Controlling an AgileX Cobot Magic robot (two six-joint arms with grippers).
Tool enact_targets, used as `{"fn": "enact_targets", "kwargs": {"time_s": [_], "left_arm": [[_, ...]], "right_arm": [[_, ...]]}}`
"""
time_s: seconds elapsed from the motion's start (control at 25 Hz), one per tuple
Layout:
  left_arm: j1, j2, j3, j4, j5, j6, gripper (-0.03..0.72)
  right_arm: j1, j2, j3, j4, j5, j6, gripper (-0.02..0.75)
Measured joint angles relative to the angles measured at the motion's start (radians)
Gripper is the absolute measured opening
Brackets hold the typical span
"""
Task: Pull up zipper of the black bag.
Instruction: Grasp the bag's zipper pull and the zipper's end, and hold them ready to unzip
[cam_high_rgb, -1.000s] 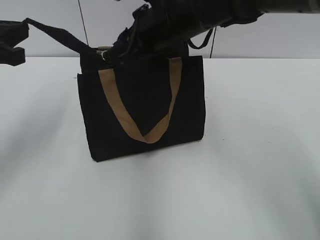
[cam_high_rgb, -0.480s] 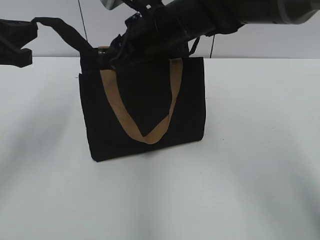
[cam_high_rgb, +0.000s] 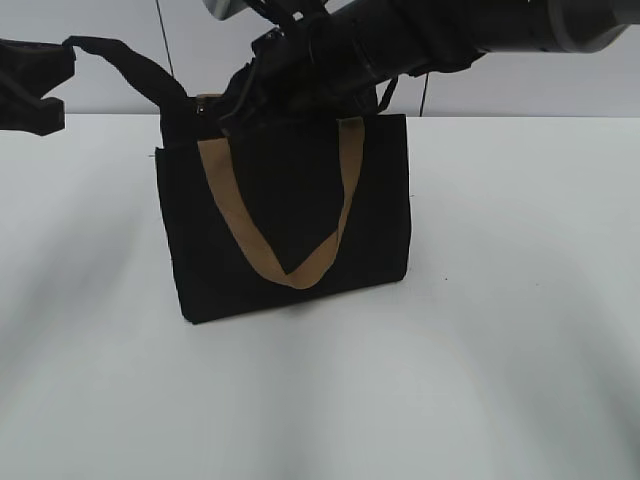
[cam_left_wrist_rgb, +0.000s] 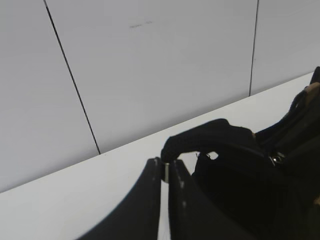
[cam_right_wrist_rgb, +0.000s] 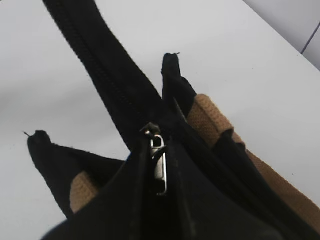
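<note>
- The bag (cam_high_rgb: 285, 225) stands upright on the white table (cam_high_rgb: 500, 350), a little left of centre in the exterior view, its front panel facing the camera.
- A tan handle (cam_high_rgb: 290, 262) hangs down the front in a V, its low point at 6 o'clock from the bag's top edge.
- The left gripper (cam_high_rgb: 30, 85) sits at 9 o'clock from the bag's top, well off to the side. Its jaws are nearly together, pinching the end of a black tail strip (cam_high_rgb: 125, 62) that runs from the bag's upper left corner up and out to it.
- In the left wrist view the two fingers (cam_left_wrist_rgb: 150, 200) stand close together with the curled strip end (cam_left_wrist_rgb: 205, 137) at their tips.
- The right arm (cam_high_rgb: 400, 45) reaches in from 2 o'clock and covers the bag's top edge; the right gripper (cam_high_rgb: 240, 100) is at the top left of the bag.
- In the right wrist view the zipper (cam_right_wrist_rgb: 100, 65) runs away toward 11 o'clock as a closed black line, and its silver pull (cam_right_wrist_rgb: 159, 167) lies between the dark fingers at the bottom of that view.
- The right jaws are narrow and appear to clamp the pull, though the contact is dark.
- Tan handle webbing (cam_right_wrist_rgb: 215, 125) lies at 3 o'clock from the pull.
</note>
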Motion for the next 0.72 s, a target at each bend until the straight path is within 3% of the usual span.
{"fn": "enact_targets", "kwargs": {"time_s": [0.72], "left_arm": [[-0.005, 0.000, 0.000, 0.001, 0.164, 0.000, 0.000]], "right_arm": [[-0.059, -0.046, 0.000, -0.016, 0.065, 0.087, 0.061]]}}
